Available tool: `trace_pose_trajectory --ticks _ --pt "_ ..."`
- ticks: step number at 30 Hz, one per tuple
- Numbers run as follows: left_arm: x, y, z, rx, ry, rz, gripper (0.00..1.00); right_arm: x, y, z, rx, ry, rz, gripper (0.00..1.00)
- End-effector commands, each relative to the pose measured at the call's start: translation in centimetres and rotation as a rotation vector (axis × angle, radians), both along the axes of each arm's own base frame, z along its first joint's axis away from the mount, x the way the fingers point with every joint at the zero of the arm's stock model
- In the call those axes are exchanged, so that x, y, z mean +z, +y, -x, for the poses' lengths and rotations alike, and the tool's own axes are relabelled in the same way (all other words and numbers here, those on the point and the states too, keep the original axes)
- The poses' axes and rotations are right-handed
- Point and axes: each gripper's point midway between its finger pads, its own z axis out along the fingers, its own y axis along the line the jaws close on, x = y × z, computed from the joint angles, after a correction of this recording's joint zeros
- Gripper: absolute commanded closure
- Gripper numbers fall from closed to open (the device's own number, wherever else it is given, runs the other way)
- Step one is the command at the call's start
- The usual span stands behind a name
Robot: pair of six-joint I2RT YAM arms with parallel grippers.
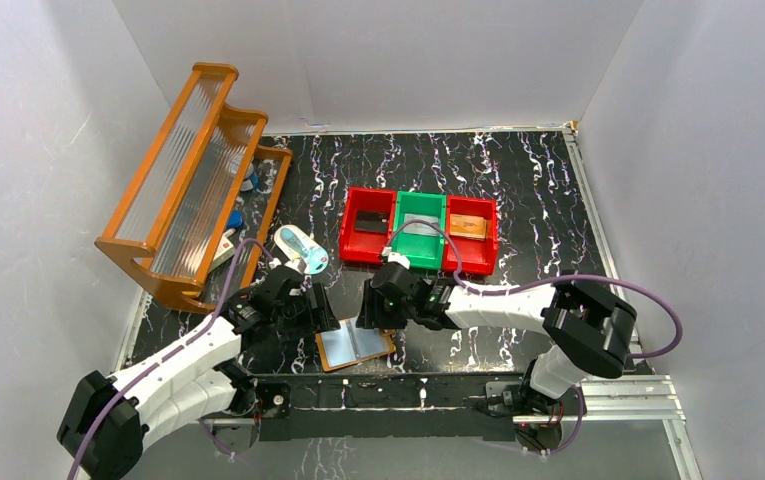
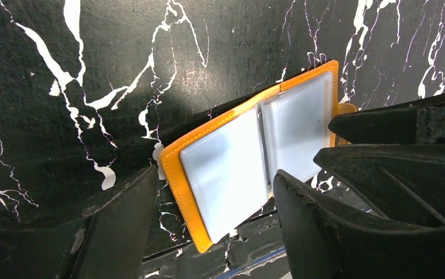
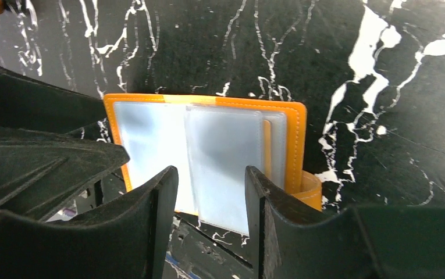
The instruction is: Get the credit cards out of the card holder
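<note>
Far left, one stepped orange wooden rack (image 1: 193,180); mid-table, three plastic bins (image 1: 420,200), two red flanking one green. Near the front edge, one flat orange card holder (image 3: 208,151) lying open, pale blue-grey frosted sleeves, number untellable, no credit cards visible in them. Over it, left gripper (image 2: 214,177) jaws wide, right gripper (image 3: 209,174) jaws narrower, both clasping nothing.

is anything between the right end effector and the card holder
Nothing visible. The right end effector hangs open above the open card holder, fingers either side of a frosted sleeve. The left end effector hovers over its other half.
</note>
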Motion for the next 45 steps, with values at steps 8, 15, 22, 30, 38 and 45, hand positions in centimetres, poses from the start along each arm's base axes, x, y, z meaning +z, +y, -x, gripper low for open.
trace_pose_trajectory --ticks 8,15,22,30,38,45 --pt "-1.4 0.0 1.2 -0.027 0.068 -0.001 0.35 -1.5 -0.6 0.1 -0.028 0.038 0.079 0.5" --pt "-1.9 -0.5 1.8 -0.048 0.085 0.03 0.52 -2.1 -0.3 0.5 -0.015 0.066 0.082 0.52" --pt "-2.2 -1.8 2.0 -0.096 0.103 0.084 0.75 -1.1 1.6 1.5 0.045 0.099 -0.031 0.53" --pt "-2.2 -1.7 1.9 -0.092 0.092 0.084 0.81 1.0 3.8 2.2 0.095 0.119 -0.167 0.54" --pt "-2.2 -1.6 1.9 -0.087 0.086 0.086 0.84 2.4 6.2 3.6 0.223 0.166 -0.261 0.5" --pt "-1.9 -1.3 1.8 -0.067 0.07 0.083 0.86 1.6 6.6 4.2 0.24 0.208 -0.268 0.47"
